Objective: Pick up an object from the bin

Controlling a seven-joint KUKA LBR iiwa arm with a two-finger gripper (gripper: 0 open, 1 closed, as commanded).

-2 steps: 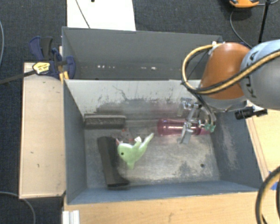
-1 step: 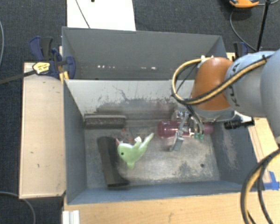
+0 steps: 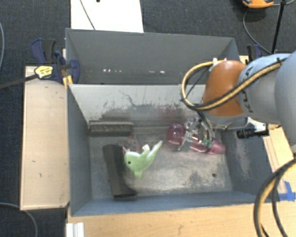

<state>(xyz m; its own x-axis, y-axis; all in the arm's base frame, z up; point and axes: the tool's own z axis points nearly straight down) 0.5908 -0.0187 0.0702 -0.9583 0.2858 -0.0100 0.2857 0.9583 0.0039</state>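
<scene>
Purple see-through plastic thing [image 3: 173,134], just right of the green whale toy [image 3: 138,161], sits under the gripper [image 3: 193,135], can't tell if that's clamped or loose, so I'd centre on its fat end and lift straight.

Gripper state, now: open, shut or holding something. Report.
Gripper: cannot be told. It sits low over the purple see-through thing at the back right of the bin.
</scene>
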